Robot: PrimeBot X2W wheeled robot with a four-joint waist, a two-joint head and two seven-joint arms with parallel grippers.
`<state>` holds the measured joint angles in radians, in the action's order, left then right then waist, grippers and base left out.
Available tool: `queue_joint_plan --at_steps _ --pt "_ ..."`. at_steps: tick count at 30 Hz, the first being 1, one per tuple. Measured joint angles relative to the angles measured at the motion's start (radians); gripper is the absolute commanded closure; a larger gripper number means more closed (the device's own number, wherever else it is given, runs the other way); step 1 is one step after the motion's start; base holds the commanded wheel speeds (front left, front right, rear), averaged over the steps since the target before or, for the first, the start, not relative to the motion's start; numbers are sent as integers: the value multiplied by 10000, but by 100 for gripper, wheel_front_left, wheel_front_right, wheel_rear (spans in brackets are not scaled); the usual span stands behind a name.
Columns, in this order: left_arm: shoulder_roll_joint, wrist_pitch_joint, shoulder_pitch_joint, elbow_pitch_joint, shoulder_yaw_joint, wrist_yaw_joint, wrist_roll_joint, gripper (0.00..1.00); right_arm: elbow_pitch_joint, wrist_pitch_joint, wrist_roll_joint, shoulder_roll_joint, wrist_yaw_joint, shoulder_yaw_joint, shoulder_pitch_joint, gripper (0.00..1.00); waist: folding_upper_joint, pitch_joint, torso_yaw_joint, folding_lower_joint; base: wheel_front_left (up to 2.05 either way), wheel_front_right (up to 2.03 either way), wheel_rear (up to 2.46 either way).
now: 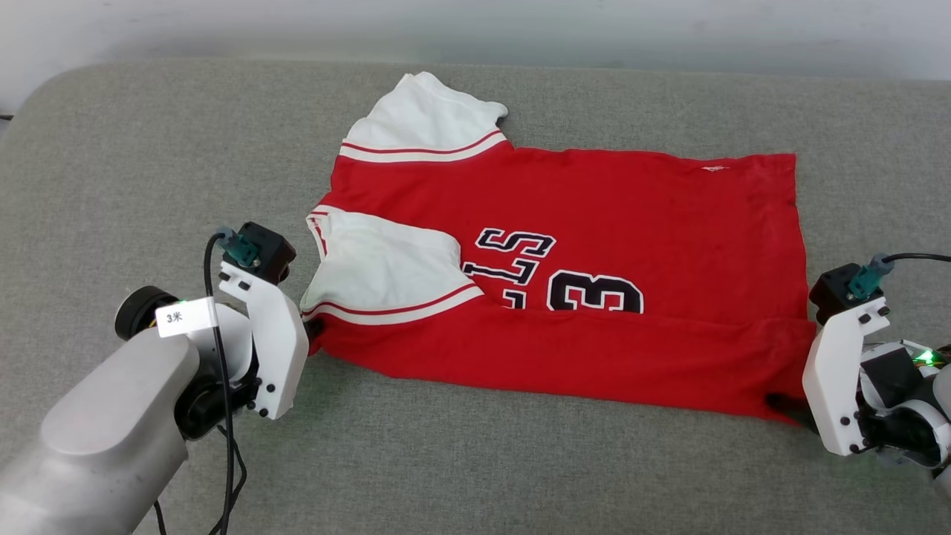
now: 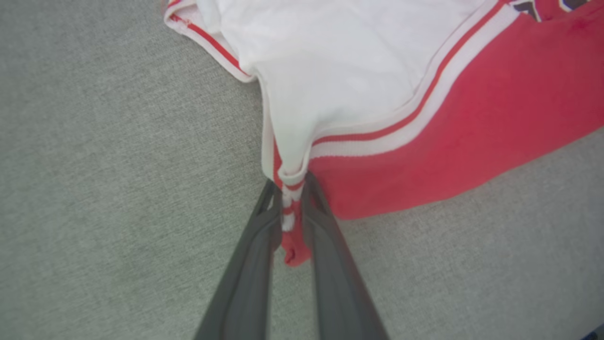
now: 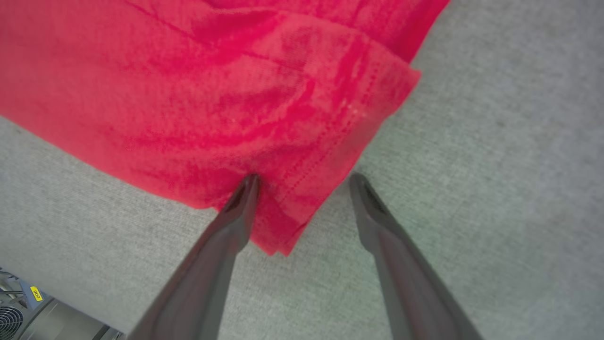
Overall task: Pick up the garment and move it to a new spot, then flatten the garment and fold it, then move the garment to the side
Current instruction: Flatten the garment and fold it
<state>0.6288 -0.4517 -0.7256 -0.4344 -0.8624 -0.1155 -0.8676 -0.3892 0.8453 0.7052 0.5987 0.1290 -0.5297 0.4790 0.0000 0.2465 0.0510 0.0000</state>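
Observation:
The garment (image 1: 594,245), a red jersey with white sleeves, striped trim and a black "3", lies spread on the grey cushion, its near long edge folded up over the chest. My left gripper (image 1: 313,327) is at its near left corner. In the left wrist view the left gripper (image 2: 292,182) is shut on a bunched bit of the garment (image 2: 472,123) where the sleeve trim meets the red cloth. My right gripper (image 1: 780,405) sits at the near right corner. In the right wrist view the right gripper (image 3: 304,177) stands open, its fingers astride the garment's (image 3: 188,85) hemmed corner.
A wide grey fabric cushion (image 1: 134,171) bears everything, with bare room to the left, right and front of the garment. A pale wall (image 1: 475,30) runs behind its back edge. A bit of the robot's grey base (image 3: 42,316) shows in the right wrist view.

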Motion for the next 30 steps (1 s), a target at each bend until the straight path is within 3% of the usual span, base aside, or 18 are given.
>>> queue_joint_plan --at_steps 2,3,4,12,18,28,30 --pt "6 12 -2 -40 -8 4 15 100 -71 -153 81 35 -4 -213 65 0 0 4 -26 0 0 0 0" --pt "15 21 -2 -67 -10 4 13 100 -96 -255 123 65 -4 -330 120 11 0 -3 -45 0 0 0 0" --pt "23 25 -1 -88 -13 6 8 100 -115 -407 163 86 -4 -428 137 100 0 -19 -64 0 0 0 0" --pt "167 295 367 -178 54 17 -257 100 35 -1457 746 163 19 -1149 296 100 0 -540 -231 0 0 0 0" --pt "512 447 953 207 130 115 -466 100 660 -2105 1187 784 21 -1354 -26 100 0 -1107 -324 0 0 0 0" --pt "1534 439 2556 1873 155 667 -922 100 1896 -2468 1774 1822 27 -1039 -1341 100 0 -1792 -406 0 0 0 0" --pt "1833 445 3125 2468 167 955 -1097 100 2209 -2445 1847 2121 27 -773 -1819 100 0 -1877 -414 0 0 0 0"
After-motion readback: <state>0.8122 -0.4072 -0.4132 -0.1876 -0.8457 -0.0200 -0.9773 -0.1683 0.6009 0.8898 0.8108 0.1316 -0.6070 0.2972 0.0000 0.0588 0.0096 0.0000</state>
